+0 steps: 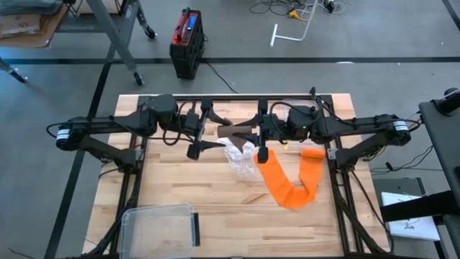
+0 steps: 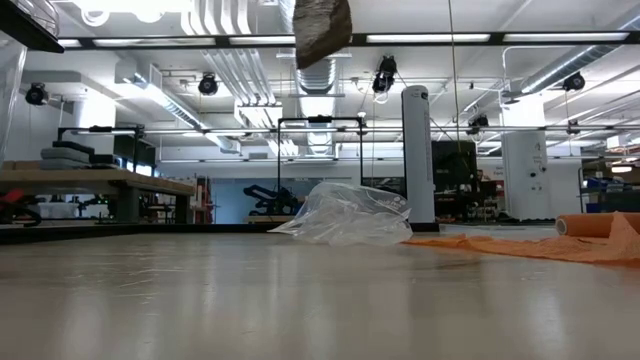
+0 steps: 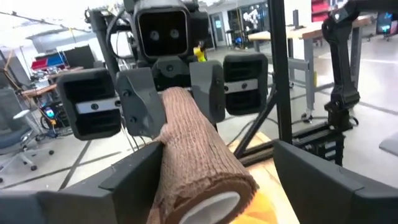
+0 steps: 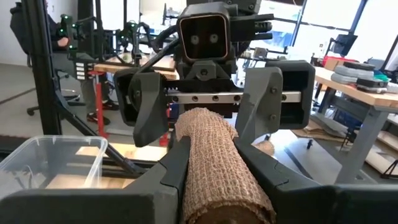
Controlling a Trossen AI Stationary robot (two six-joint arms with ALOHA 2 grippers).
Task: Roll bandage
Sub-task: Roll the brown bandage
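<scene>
High view: the brown bandage roll (image 1: 236, 134) hangs above the tabletop (image 1: 180, 183) centre, clamped by the right pincer (image 4: 214, 163) from 3 o'clock; the left pincer (image 3: 214, 180) at 9 o'clock stands apart around its other end. Crumpled plastic (image 1: 241, 158) lies just below, orange bandage (image 1: 287, 183) toward 4 o'clock.

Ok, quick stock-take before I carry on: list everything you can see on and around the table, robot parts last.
brown bandage roll: one, tan-brown, held in the air between both grippers above the table's back middle.
orange bandage: one, orange, partly unrolled on the table, right of centre.
plastic bag: one, clear, crumpled at table centre, beside the orange bandage.
plastic container: one, clear, front left of the table.
table: one, light wood.
red-black case: one, on the floor behind the table.
left gripper: open around one end of the roll.
right gripper: shut on the roll's other end.
</scene>
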